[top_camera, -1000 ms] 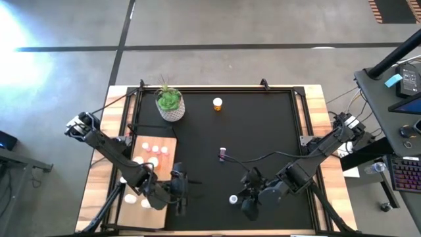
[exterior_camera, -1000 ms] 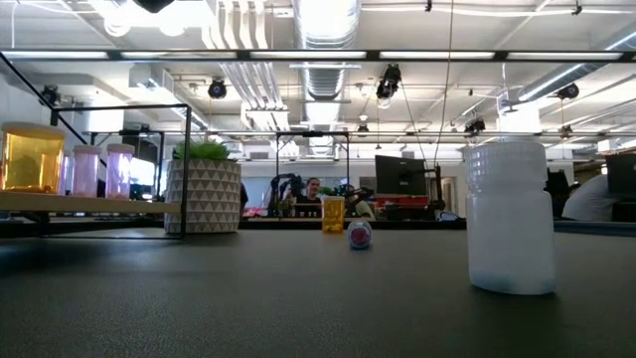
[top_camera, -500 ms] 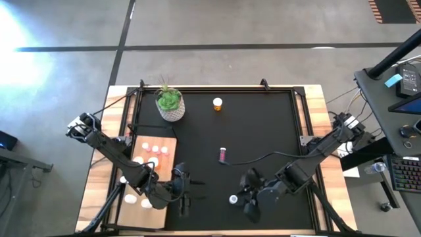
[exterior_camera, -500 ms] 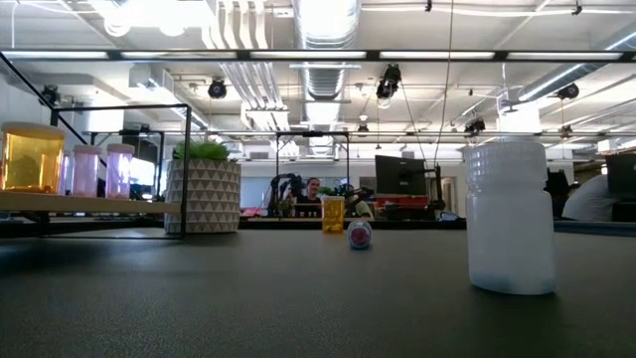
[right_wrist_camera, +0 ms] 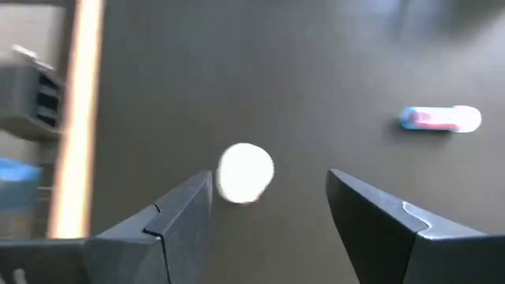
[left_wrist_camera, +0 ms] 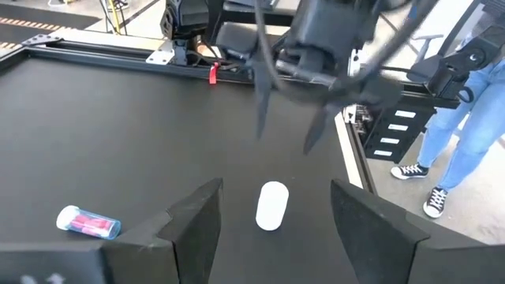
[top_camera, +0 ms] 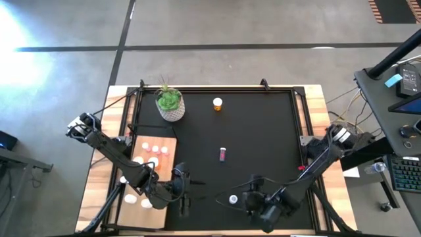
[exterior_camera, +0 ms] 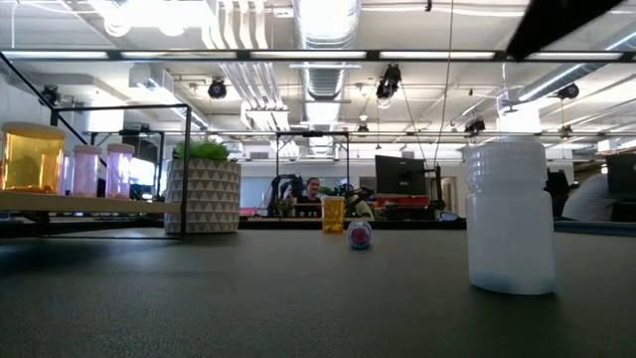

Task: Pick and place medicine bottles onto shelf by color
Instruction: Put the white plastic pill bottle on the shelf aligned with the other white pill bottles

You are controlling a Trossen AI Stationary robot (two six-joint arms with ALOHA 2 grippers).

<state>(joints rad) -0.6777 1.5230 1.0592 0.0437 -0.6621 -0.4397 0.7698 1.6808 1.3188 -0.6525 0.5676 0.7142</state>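
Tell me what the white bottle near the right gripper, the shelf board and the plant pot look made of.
White bottle: probably matte, faintly translucent plastic, ribbed cap. Shelf board: pale wood, likely plywood, unglossy. Plant pot: white with a dark triangle pattern, perhaps ceramic; cannot tell for sure.

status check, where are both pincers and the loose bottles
Right pincer open, above white bottle. Left pincer open, idle beside shelf. Pink bottle lying mid-mat, orange bottle upright at far edge. Nothing blocking.
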